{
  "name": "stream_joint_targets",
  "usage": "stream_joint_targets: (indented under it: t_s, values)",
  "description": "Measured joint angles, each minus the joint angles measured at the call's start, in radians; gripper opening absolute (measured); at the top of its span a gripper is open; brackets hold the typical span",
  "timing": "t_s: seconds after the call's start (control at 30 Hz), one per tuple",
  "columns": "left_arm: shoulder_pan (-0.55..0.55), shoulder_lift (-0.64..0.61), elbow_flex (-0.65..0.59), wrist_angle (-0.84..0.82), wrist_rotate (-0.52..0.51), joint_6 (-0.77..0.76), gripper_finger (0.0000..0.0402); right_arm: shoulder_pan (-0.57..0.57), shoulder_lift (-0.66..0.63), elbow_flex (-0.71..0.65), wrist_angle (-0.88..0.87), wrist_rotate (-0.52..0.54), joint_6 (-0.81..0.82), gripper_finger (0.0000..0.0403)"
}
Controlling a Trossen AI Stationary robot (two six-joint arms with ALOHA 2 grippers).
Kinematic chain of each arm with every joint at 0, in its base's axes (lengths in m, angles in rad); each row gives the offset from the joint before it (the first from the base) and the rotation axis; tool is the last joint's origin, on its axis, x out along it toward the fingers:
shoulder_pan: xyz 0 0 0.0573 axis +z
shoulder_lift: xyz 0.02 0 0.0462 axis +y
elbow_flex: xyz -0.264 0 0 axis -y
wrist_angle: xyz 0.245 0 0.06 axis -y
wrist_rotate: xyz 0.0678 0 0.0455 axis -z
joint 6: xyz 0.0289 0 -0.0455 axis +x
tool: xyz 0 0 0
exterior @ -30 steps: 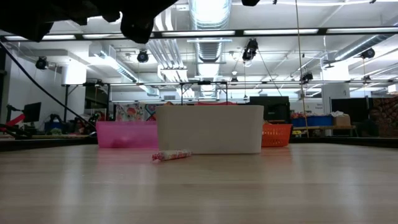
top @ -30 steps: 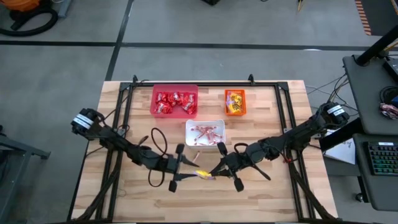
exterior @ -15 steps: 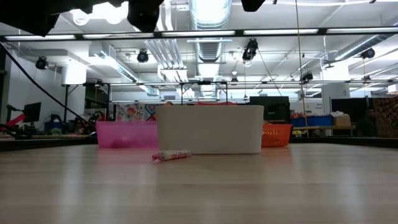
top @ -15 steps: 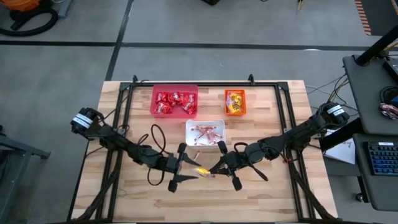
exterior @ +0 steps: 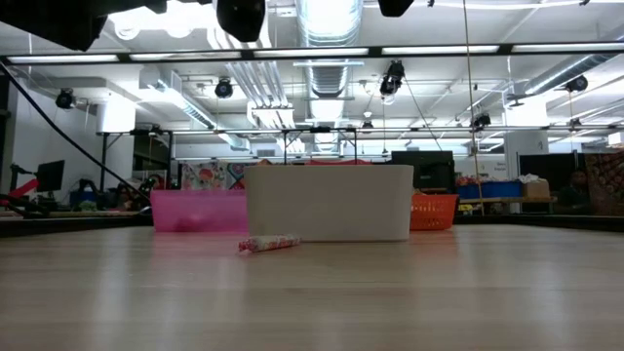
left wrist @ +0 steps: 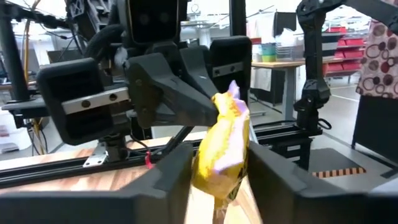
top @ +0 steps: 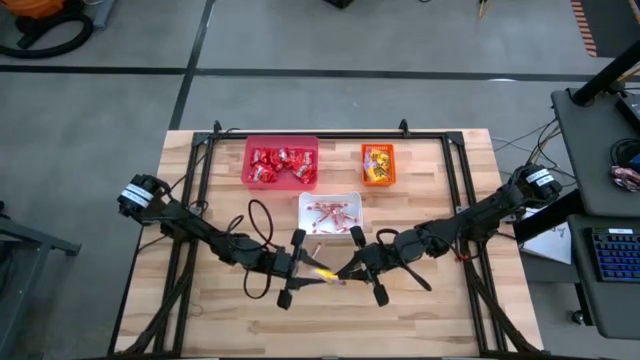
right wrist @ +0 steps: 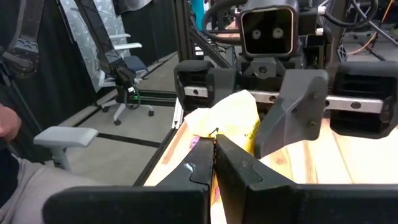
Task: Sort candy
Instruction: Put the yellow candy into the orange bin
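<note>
The step in hand looks like a handover of one sweet between the two arms, just in front of the white bin (top: pixel 330 213) that holds the thin red-and-white sticks (top: pixel 331 215). The right gripper (top: pixel 341 277) has its fingers pressed fully together on one end of a yellow-orange packet (top: pixel 327 277), pinching the wrapper in the air on the near side of the white bin; its own wrist view shows the crumpled yellow wrapper (right wrist: pixel 231 118) rising from between the closed fingertips. The left gripper (top: pixel 301 276) faces it from the other side with its fingers partly apart around the same packet: in the left wrist view the yellow sweet (left wrist: pixel 222 146) hangs in the gap between the two dark fingers (left wrist: pixel 155 180), and whether they already touch it cannot be told. One red-and-white stick (exterior: pixel 270 243) lies loose on the table just in front of the white bin, near its left front corner as seen from above. The shiny red packets (top: pixel 281 165) sit in the pink-red bin (top: pixel 281 143), behind the white bin and to its left, and more yellow-orange packets fill the orange bin (top: pixel 378 165), behind it and to its right. The next move probably calls for one gripper alone to hold the packet while the other lets go, then a carry past the white bin to the orange bin; a pull from both sides could tear or drop the wrapper.
</note>
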Motion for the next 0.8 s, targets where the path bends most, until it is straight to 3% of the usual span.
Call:
stream_joint_targets:
  t_s: [0.2,0.4,0.63,0.8]
  values:
    - [0.000,0.000,-0.001,-0.001,-0.002,-0.022,0.0013,0.003,-0.001,0.000,0.006,0.000,-0.012,0.0017]
    - [-0.005,-0.004,-0.001,-0.064,-0.061,-0.090,0.0019,0.003,-0.019,0.000,-0.002,0.015,-0.010,0.0083]
    - [-0.007,-0.006,-0.006,-0.110,-0.163,-0.160,0.0006,0.003,-0.026,0.002,-0.098,0.157,0.045,0.0175]
    - [-0.007,-0.006,-0.006,-0.137,-0.248,-0.179,0.0005,0.003,-0.045,0.002,-0.203,0.266,0.092,0.0209]
